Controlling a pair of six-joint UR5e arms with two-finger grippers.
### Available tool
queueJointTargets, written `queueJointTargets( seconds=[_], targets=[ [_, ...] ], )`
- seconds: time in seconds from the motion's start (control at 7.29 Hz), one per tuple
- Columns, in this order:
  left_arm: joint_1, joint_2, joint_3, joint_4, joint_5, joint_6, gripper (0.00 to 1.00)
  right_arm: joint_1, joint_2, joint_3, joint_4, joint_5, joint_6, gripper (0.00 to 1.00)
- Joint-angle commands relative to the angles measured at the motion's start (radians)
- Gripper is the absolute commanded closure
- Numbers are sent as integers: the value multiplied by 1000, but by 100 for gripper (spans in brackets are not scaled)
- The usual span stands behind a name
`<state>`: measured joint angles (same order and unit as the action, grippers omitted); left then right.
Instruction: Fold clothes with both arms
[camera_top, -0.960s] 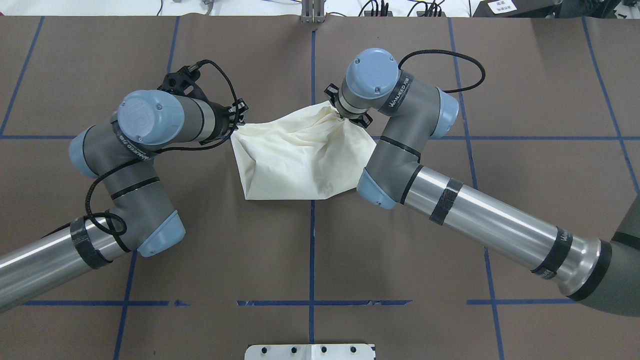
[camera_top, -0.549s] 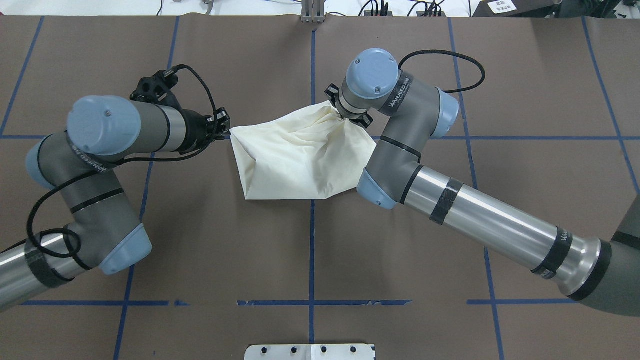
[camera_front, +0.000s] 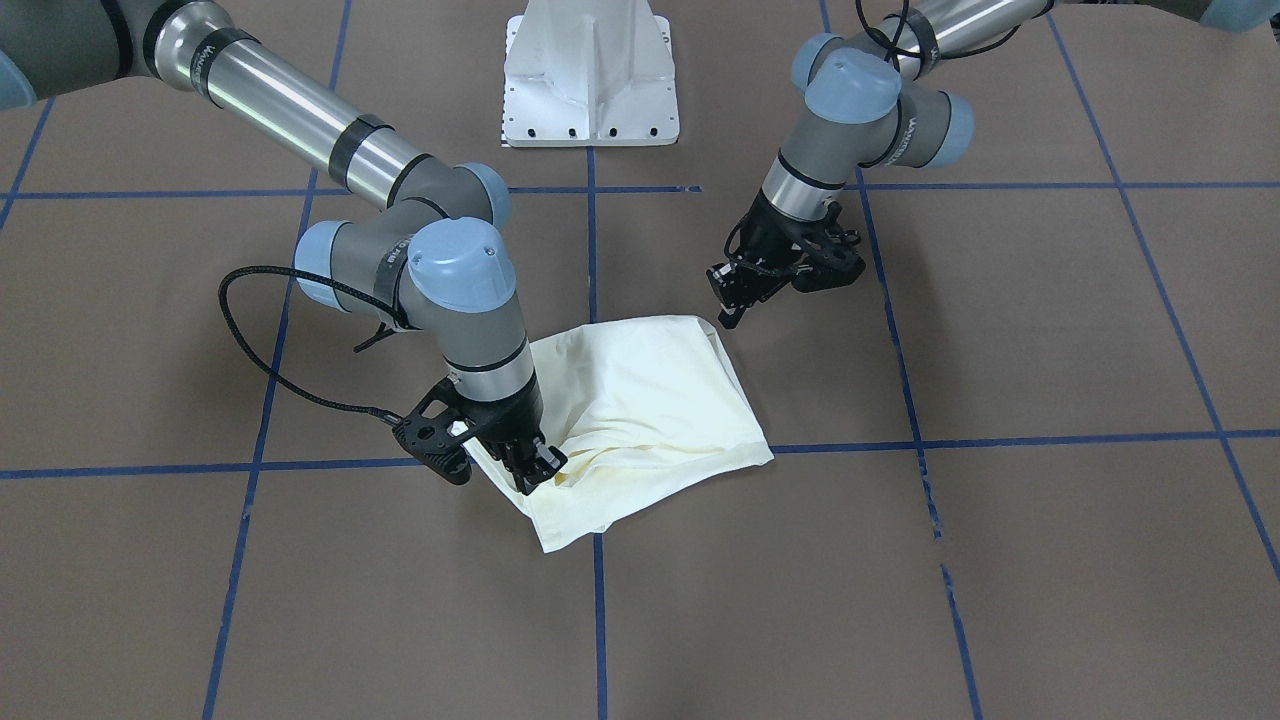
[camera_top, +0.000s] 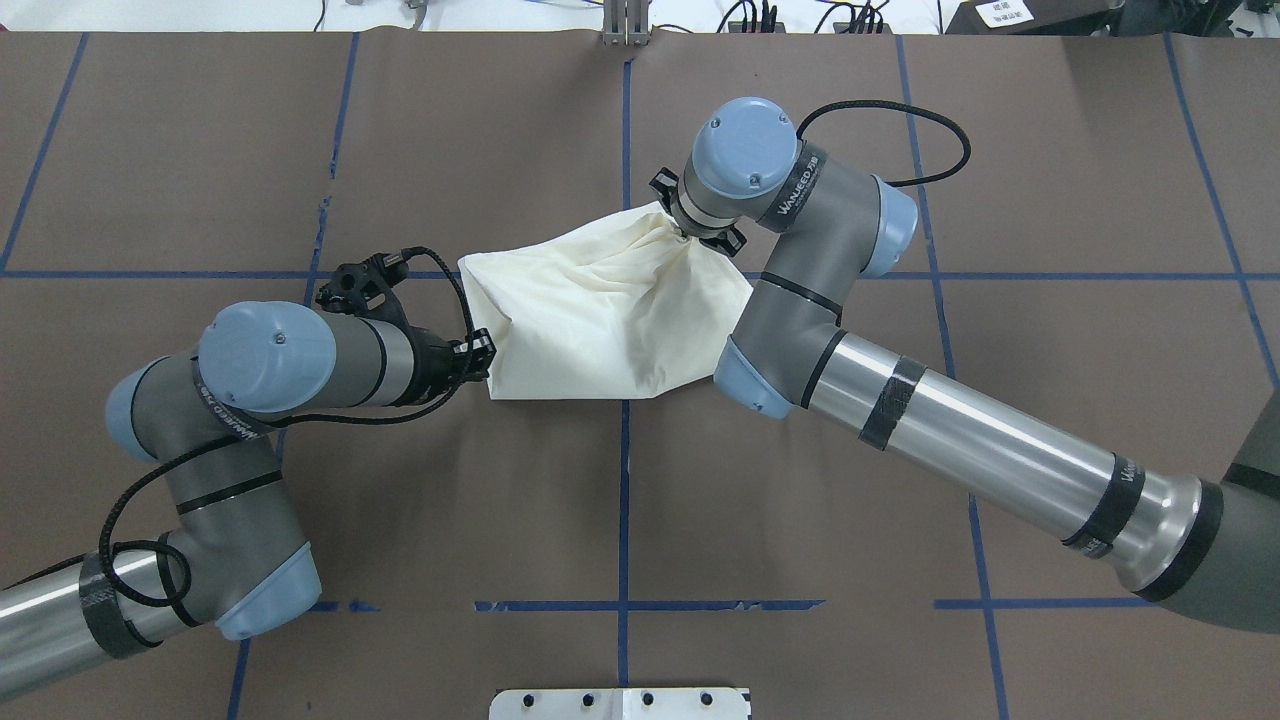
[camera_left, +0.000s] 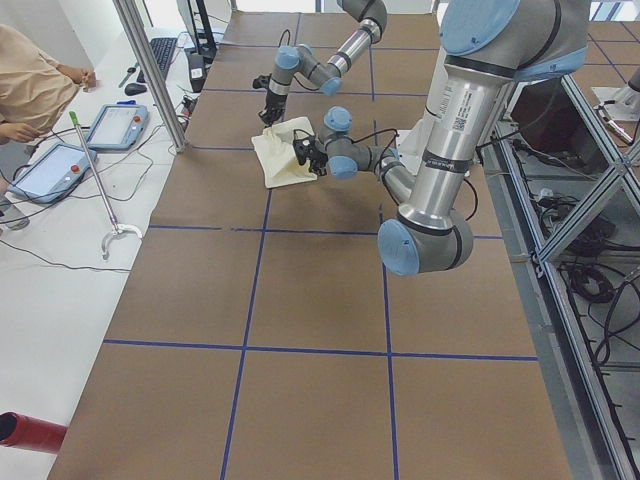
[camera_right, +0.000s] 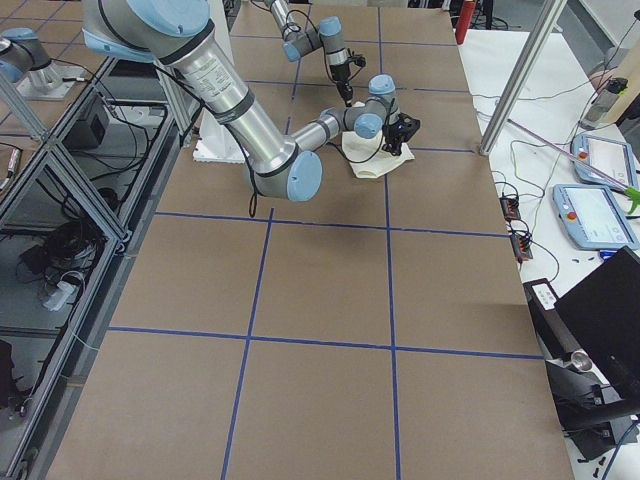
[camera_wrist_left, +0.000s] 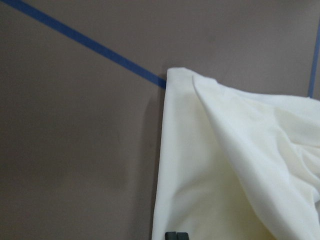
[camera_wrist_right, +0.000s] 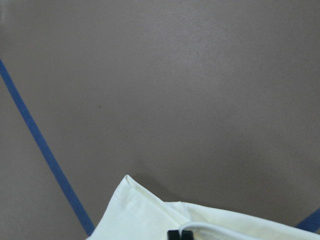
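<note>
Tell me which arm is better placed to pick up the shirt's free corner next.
Left, probably. The left fingers hang free just off the shirt's corner nearest the robot, holding nothing. The right fingers are clamped on the bunched far edge, so occupied.

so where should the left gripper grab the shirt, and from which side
I'd take the shirt at its free corner nearest the robot, the one beside the left gripper. Come in low from the robot's left: the cloth there lies flat on the table with a straight edge facing that way. The right gripper pinches the opposite far corner, so the holds would sit diagonally.
</note>
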<state>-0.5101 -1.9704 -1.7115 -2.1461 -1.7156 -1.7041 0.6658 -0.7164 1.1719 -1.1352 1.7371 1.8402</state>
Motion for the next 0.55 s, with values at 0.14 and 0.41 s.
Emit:
queueJointTargets(
  seconds=[0.14,0.41],
  targets=[
    [21,-24,23,-82,-1,-15,100,0,2,5,0,-1,2,100],
    [59,-22,35,-116,-1,-14,100,0,5,5,0,-1,2,100]
  ],
)
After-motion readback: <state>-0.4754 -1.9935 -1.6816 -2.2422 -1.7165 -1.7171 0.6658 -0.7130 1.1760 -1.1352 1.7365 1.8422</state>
